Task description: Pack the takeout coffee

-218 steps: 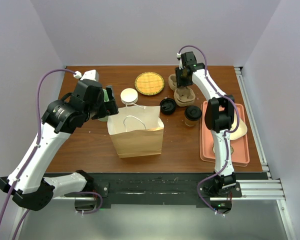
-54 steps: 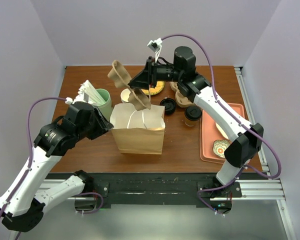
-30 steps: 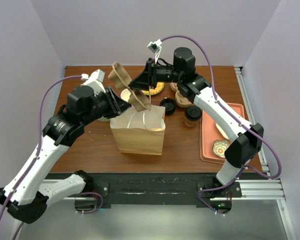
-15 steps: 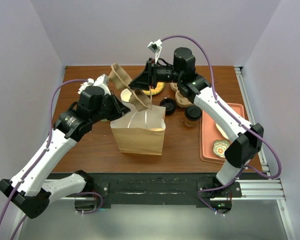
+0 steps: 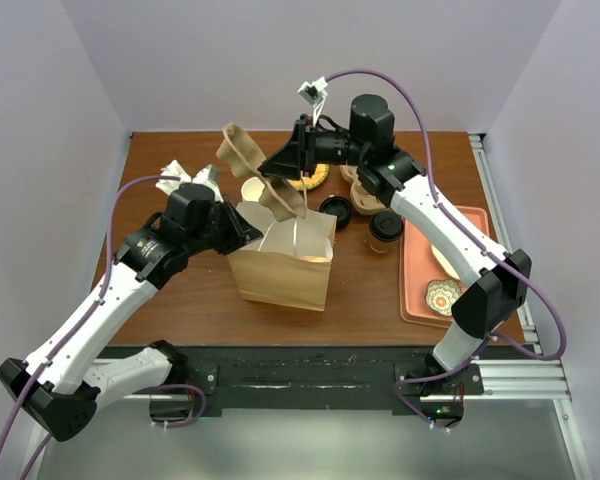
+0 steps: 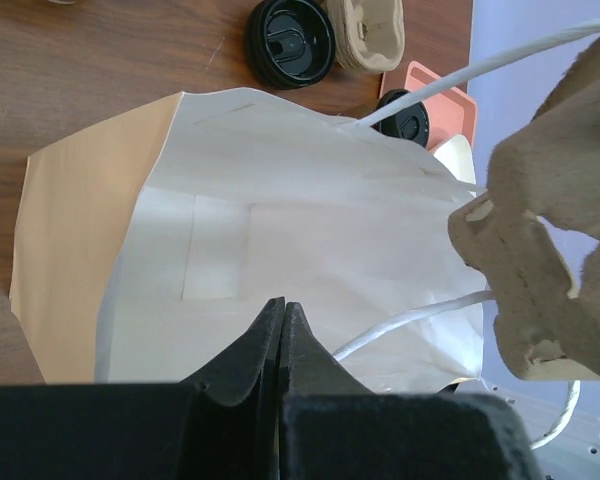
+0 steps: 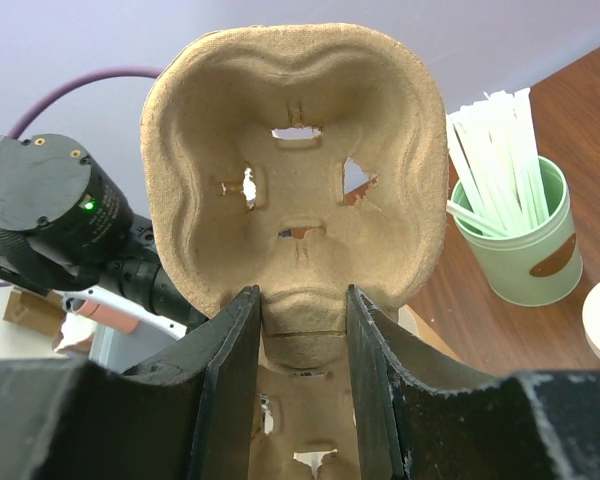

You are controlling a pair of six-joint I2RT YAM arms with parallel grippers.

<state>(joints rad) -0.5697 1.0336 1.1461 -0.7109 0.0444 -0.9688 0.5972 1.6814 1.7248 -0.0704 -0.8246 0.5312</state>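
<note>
Coffee cup [image 5: 385,229] is standing on the table [image 5: 180,290] between loose lid [image 5: 335,211] and pink tray [image 5: 417,295], right of the paper bag [image 5: 283,268]. Cup carrier [image 5: 250,170] is hanging over the bag mouth, with the right gripper [image 5: 283,168] clamping it. Left gripper [image 6: 281,318] is pinching closed on the bag rim.

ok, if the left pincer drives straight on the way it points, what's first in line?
The brown paper bag: the shut left pincer aims at its white inner wall, tips apparently at or near the paper. The moulded pulp cup carrier hangs right of that line.
</note>
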